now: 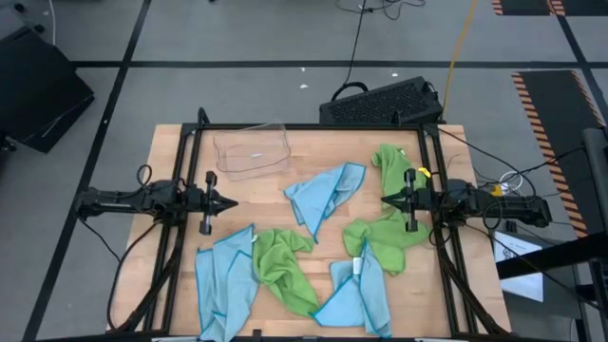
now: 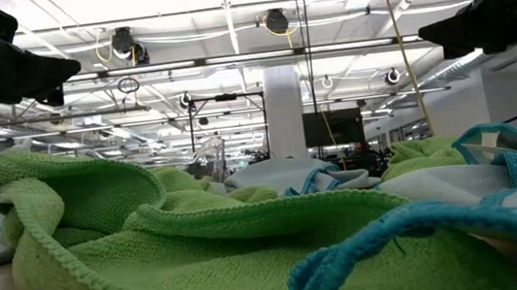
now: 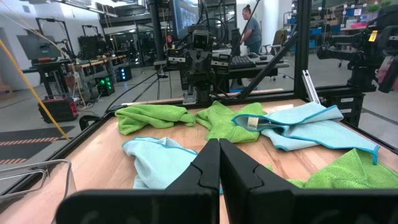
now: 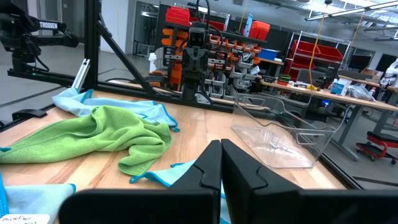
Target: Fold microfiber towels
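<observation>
Several microfiber towels lie crumpled and loose on the wooden table. A light blue one (image 1: 323, 195) is at the centre. Lime green ones are at the right (image 1: 385, 166) and near the front (image 1: 280, 266). More blue ones lie at the front left (image 1: 223, 280) and front right (image 1: 361, 294). My left gripper (image 1: 231, 202) hovers shut at the table's left side, pointing level toward the centre, its fingertips (image 3: 219, 163) above bare wood. My right gripper (image 1: 386, 200) hovers shut at the right side, facing it, over a green towel (image 1: 380, 237).
A clear plastic tray (image 1: 252, 150) stands at the far left of the table, also seen as the clear tray (image 4: 280, 134) in the right wrist view. A black frame (image 1: 190, 142) rims the table. A dark keyboard-like box (image 1: 380, 100) sits beyond the far edge. A person (image 3: 252, 31) stands far off in the room.
</observation>
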